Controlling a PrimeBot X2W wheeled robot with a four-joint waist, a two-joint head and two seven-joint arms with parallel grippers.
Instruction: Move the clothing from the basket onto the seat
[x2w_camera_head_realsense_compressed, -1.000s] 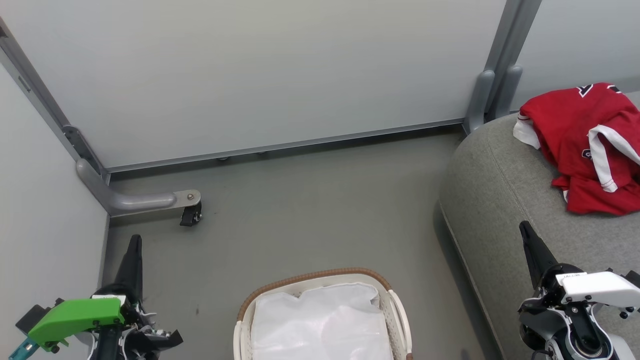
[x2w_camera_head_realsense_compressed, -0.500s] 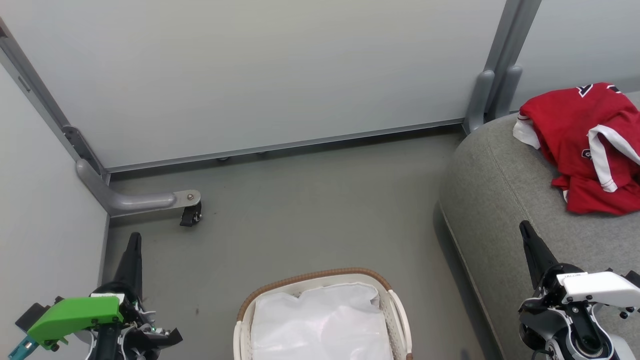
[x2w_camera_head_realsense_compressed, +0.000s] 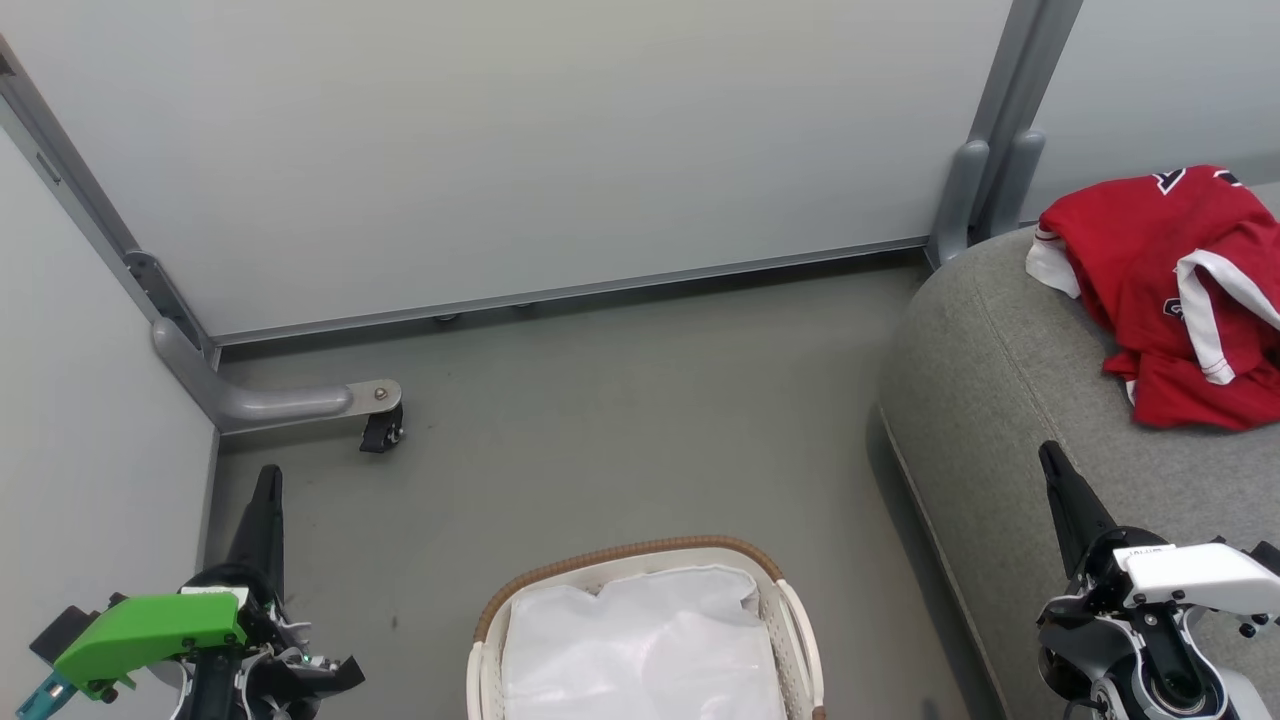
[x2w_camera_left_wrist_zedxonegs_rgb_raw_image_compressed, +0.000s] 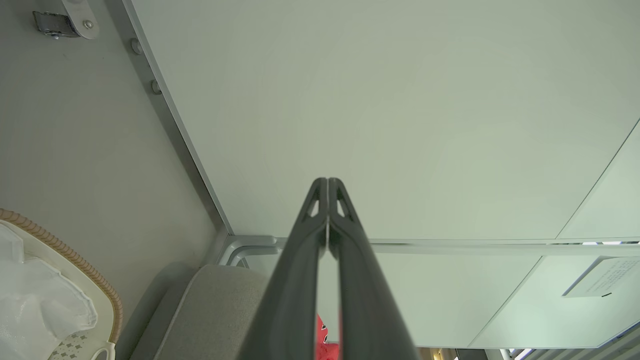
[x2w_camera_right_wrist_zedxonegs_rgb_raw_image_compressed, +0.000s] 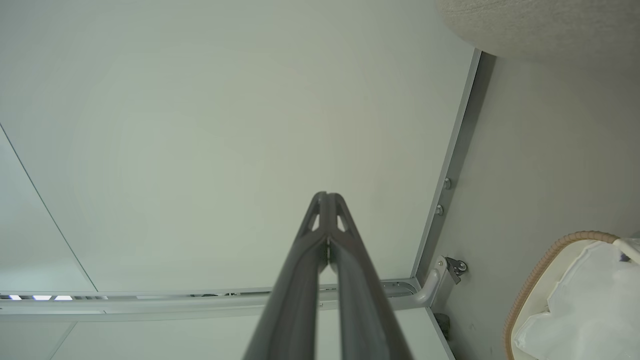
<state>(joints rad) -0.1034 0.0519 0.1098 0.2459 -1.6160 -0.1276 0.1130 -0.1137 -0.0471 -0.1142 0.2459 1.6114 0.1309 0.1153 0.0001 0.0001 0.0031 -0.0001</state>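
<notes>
– Clothing (x2w_camera_head_realsense_compressed: 1165, 280), where is it?
– Heaped on the seat (x2w_camera_head_realsense_compressed: 1000, 400), well apart from the basket (x2w_camera_head_realsense_compressed: 630, 553).
– And the fingers?
– Left gripper (x2w_camera_head_realsense_compressed: 268, 478) and right gripper (x2w_camera_head_realsense_compressed: 1048, 453) both clenched tight, empty.

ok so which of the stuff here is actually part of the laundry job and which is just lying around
Part of the job:
- red clothing, lying on the grey seat
- basket, with no red visible inside

Just there:
- white liner cloth in the basket
- wall panel
- metal foot with its caster wheel
- floor
</notes>
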